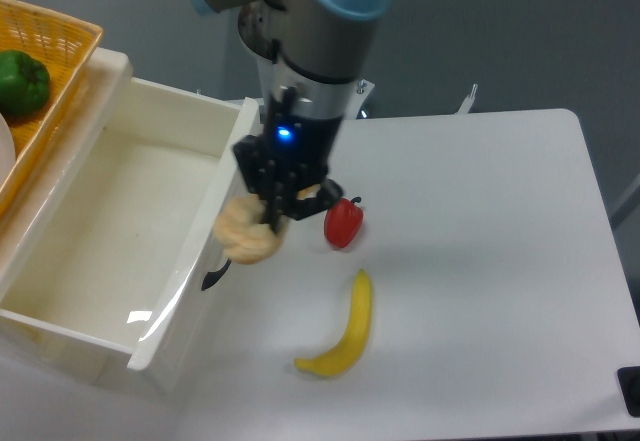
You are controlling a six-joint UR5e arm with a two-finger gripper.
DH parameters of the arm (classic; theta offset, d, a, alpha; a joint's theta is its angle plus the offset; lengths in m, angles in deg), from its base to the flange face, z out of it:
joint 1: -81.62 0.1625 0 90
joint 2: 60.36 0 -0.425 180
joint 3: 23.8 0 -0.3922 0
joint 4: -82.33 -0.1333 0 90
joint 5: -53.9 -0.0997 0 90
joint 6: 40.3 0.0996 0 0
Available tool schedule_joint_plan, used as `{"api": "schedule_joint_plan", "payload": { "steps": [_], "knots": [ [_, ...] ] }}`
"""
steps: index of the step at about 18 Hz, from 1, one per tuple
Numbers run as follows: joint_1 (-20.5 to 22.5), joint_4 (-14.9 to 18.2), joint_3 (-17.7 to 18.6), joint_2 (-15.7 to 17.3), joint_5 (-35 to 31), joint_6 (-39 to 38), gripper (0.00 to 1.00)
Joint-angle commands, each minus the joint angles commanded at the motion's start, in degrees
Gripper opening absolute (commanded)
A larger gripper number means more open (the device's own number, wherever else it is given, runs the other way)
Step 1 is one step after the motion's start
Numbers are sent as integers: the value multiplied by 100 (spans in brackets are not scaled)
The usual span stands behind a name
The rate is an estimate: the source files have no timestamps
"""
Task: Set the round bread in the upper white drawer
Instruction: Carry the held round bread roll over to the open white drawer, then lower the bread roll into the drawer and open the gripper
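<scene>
- Currently the gripper (272, 213) is closed on the round bread (246, 232); the bun hangs at the fingertips, lifted clear of the table (480, 261) as far as this single view lets me judge.
- Bun sits at roughly 8 o'clock from the gripper body, bulging out to the left of the fingers. It has no real long axis: round and lumpy, so orientation matters little for release.
- Key relation: the upper white drawer (110, 221) lies at 9 o'clock from the bun. The bun is just over or against the drawer's front panel, near the black handle (215, 276); the open cavity begins immediately beyond that panel.
- Judgement: carry phase, nearly done. Remaining move is a short travel toward 9 o'clock past the front wall, then release over the white floor.
- Risk: the bun may be low enough to clip the panel's top edge; height against the rim cannot be confirmed here.
- Surface: glossy white plastic inside the drawer, nothing visible in it, ample room for the bun.
- Surroundings: red pepper (343, 223) just beside the gripper at 3 o'clock; banana (345, 331) at 5 o'clock, well apart; yellow basket (60, 71) holding a green pepper (20, 81) at 10 o'clock, beyond the drawer.
</scene>
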Motion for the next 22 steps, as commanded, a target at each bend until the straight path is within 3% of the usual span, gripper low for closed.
{"api": "schedule_joint_plan", "payload": {
  "steps": [7, 8, 10, 11, 12, 22],
  "knots": [
    [-519, -35, 510, 308, -9, -62, 2],
    [-589, -35, 510, 308, -9, -62, 14],
    [-660, -53, 580, 308, 0, -71, 50],
    [-678, -88, 589, 299, 0, -62, 84],
    [-687, -157, 589, 290, -9, -53, 100],
    [-695, -237, 589, 317, 9, -132, 100]
  ]
}}
